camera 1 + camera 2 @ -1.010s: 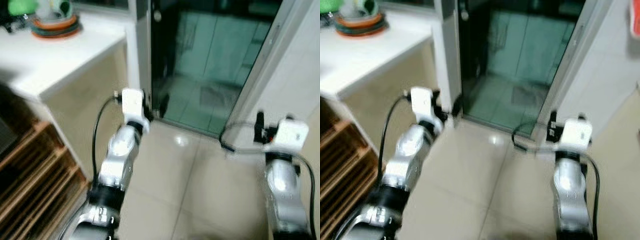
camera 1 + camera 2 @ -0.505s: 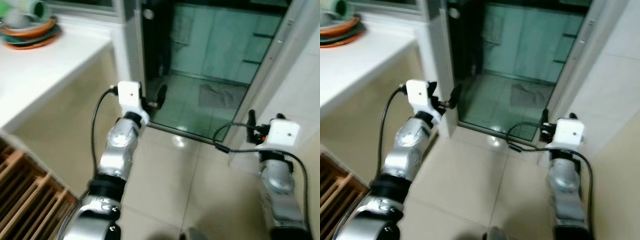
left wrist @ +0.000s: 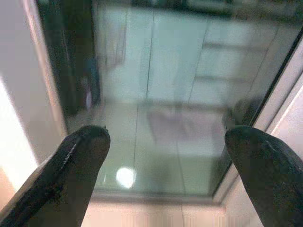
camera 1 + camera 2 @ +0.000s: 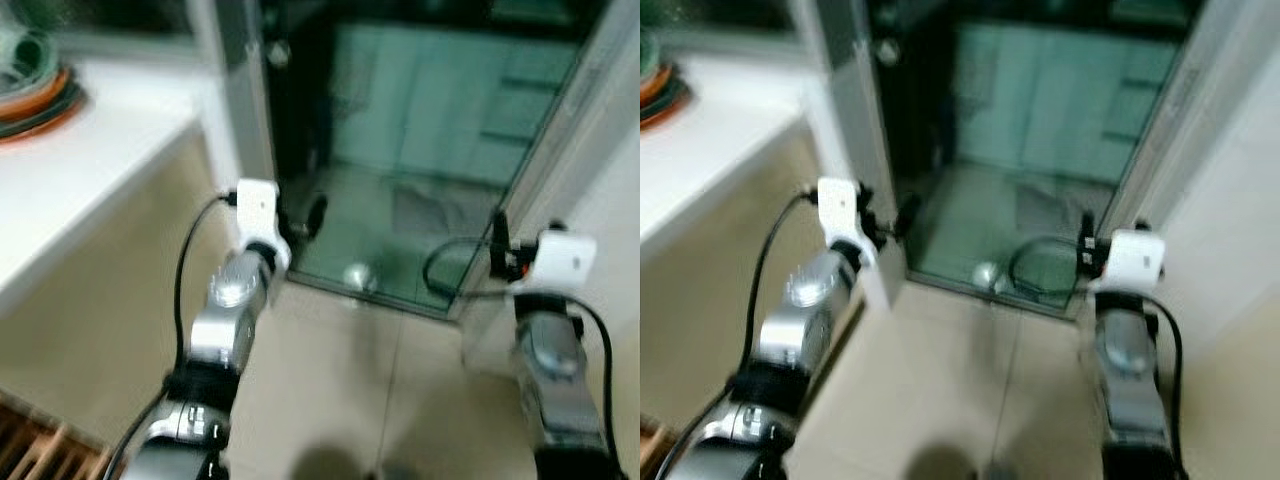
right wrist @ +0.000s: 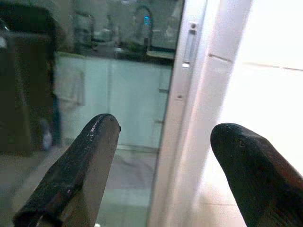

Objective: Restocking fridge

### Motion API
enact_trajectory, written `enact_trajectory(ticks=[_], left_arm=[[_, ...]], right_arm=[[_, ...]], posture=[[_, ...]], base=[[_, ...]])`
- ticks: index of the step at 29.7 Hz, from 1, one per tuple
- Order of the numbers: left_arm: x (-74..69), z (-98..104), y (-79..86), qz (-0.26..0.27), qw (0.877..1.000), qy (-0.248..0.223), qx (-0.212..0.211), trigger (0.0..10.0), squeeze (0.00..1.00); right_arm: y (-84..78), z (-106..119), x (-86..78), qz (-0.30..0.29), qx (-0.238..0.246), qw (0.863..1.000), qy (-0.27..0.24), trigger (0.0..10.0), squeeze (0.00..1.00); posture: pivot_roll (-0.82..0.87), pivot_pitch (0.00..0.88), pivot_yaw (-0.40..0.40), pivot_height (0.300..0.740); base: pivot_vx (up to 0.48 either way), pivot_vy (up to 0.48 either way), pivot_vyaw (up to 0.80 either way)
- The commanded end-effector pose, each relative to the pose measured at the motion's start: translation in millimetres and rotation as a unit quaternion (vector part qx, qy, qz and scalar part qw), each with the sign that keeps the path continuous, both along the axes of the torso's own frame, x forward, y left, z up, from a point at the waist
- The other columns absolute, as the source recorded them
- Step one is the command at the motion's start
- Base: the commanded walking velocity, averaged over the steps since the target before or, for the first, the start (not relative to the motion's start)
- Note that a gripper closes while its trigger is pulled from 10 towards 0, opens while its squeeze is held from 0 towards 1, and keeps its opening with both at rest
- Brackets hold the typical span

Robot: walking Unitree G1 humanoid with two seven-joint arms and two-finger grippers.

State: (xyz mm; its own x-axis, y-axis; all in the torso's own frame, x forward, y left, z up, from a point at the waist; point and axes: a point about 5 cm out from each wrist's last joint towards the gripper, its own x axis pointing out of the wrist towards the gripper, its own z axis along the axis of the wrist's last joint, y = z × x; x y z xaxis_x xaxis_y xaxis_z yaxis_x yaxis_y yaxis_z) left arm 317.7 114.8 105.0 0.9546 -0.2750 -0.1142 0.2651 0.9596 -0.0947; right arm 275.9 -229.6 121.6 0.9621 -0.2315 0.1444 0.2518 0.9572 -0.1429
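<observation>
Blurred stacked bowls [image 4: 30, 85], cut off at frame edge

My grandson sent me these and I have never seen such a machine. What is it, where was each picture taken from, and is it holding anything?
It is a walking household robot with two silver arms. Two pictures come from cameras on its head, looking down at a tiled floor and a glass door. At the left is a white counter with stacked bowls. The other two pictures come from cameras on the wrists, looking along the black fingers. The left gripper and right gripper both have open jaws and hold nothing. The pictures are blurred.
</observation>
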Motion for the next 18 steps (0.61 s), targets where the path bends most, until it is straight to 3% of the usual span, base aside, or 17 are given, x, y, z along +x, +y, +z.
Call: enact_trajectory(ticks=[1, 5, 9, 10, 12, 14, 18], left_arm=[[-6.7, 3.6, 18.6, 0.026, 0.999, 0.002, 0.022, 10.0, 0.0], [-26.9, 5.3, 28.0, 0.025, 0.998, 0.017, 0.063, 10.0, 0.0], [-40.4, 8.7, 31.7, 0.024, 0.998, 0.016, 0.059, 10.0, 0.0], [-56.7, 22.7, 38.8, 0.045, 0.998, -0.033, 0.028, 10.0, 0.0], [-69.3, 31.9, 46.5, 0.064, 0.996, -0.056, 0.013, 10.0, 0.0], [-72.0, 28.5, 30.6, 0.011, 1.0, -0.014, 0.022, 10.0, 0.0], [-72.5, 26.8, 30.4, 0.01, 1.0, -0.001, 0.013, 10.0, 0.0]], right_arm=[[7.8, 1.0, 4.0, 0.023, 0.01, 1.0, 0.003, 10.0, 0.0], [6.5, 0.8, 2.8, 0.027, 0.007, 1.0, 0.01, 10.0, 0.0], [6.3, 4.2, -0.8, 0.024, 0.013, 1.0, 0.006, 10.0, 0.0], [7.1, 6.1, -14.6, 0.029, 0.045, 0.999, 0.005, 10.0, 0.0], [13.7, 3.6, -30.6, 0.066, 0.115, 0.991, 0.019, 10.0, 0.0], [21.2, 4.0, -33.7, 0.102, 0.115, 0.988, 0.03, 10.0, 0.0], [20.8, 0.5, -34.3, 0.095, 0.113, 0.988, 0.044, 10.0, 0.0]], posture=[[-0.16, 0.0, -0.008, 0.74], [-0.14, 0.0, -0.021, 0.74], [-0.13, 0.0, -0.019, 0.74], [-0.12, 0.0, -0.016, 0.74], [-0.12, 0.0, -0.017, 0.74], [-0.11, 0.0, -0.026, 0.74], [-0.11, 0.0, -0.021, 0.74]], base=[[0.0, 0.0, 0.0], [0.0, 0.0, 0.0], [0.0, 0.0, 0.0], [0.0, 0.0, 0.0], [0.0, 0.0, 0.0], [0.0, 0.0, 0.0], [0.0, 0.0, 0.0]])
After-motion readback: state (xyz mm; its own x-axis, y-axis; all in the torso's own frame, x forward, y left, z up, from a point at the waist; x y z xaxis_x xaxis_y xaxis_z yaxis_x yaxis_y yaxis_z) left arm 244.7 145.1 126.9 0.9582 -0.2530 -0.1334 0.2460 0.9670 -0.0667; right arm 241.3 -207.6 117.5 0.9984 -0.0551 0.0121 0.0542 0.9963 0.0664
